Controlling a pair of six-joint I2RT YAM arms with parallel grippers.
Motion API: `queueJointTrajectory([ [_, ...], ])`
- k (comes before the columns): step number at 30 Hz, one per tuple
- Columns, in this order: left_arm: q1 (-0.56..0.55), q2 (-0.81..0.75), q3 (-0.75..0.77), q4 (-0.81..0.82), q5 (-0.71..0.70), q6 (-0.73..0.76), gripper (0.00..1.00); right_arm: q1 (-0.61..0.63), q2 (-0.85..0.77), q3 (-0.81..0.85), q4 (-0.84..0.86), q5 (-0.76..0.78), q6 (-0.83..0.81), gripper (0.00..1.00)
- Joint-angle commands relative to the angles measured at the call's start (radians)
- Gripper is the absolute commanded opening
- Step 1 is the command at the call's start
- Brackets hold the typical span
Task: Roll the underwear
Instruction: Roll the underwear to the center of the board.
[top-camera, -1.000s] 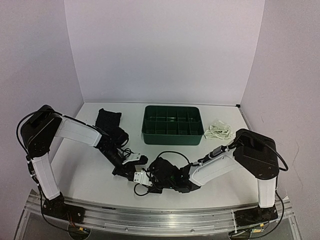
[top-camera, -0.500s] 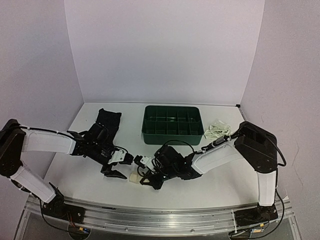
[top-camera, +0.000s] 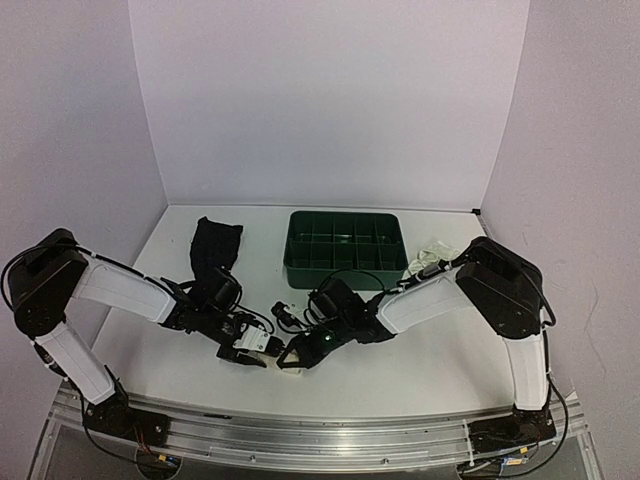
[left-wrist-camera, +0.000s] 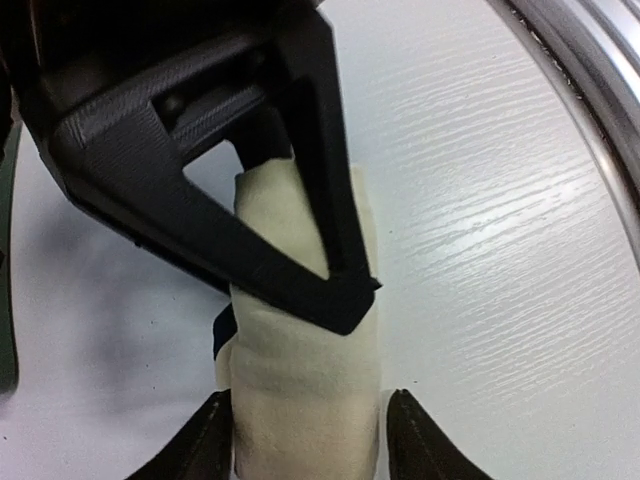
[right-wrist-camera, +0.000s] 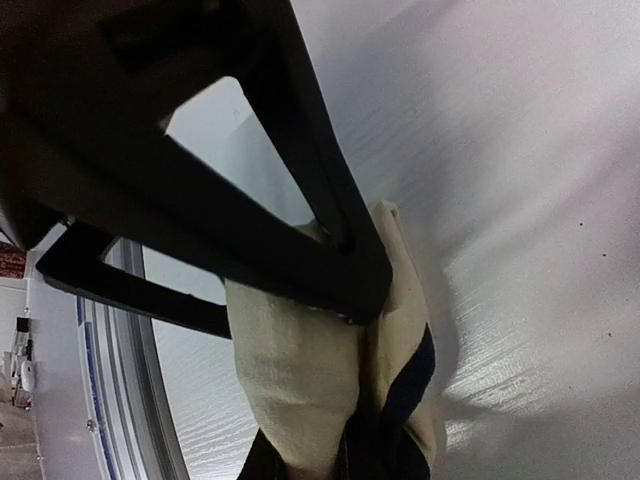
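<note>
Cream roll (left-wrist-camera: 300, 400) btm cut off

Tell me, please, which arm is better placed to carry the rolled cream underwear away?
The right. Its hand is shut on the cream roll, while the left hand only straddles it with its fingers open.

White table (top-camera: 400, 360): green tray (top-camera: 346, 250), black garment (top-camera: 213, 248), white garment (top-camera: 432, 255), cream roll (top-camera: 291, 363).

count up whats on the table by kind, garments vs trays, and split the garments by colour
black underwear: 1
cream underwear with black trim: 1
white underwear: 1
green divided tray: 1
total: 4 things, 3 garments and 1 tray
</note>
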Motion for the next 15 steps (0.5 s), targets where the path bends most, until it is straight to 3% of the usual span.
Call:
queueJointTrajectory([
  [1, -0.008, 0.015, 0.035, 0.020, -0.046, 0.010, 0.40, 0.011, 0.044, -0.017, -0.152, -0.002, 0.018, 0.00],
  [4, -0.009, 0.020, 0.045, -0.021, -0.037, 0.003, 0.20, 0.011, 0.027, -0.016, -0.154, 0.020, 0.004, 0.07],
  [7, -0.008, 0.023, 0.070, -0.089, -0.021, -0.021, 0.02, 0.012, -0.026, -0.029, -0.153, 0.097, -0.037, 0.33],
  [12, -0.003, 0.058, 0.124, -0.205, 0.011, -0.113, 0.00, 0.020, -0.223, -0.127, -0.102, 0.328, -0.212, 0.59],
  [15, -0.002, 0.098, 0.157, -0.284, 0.054, -0.153, 0.00, 0.071, -0.334, -0.247, 0.012, 0.465, -0.405, 0.61],
])
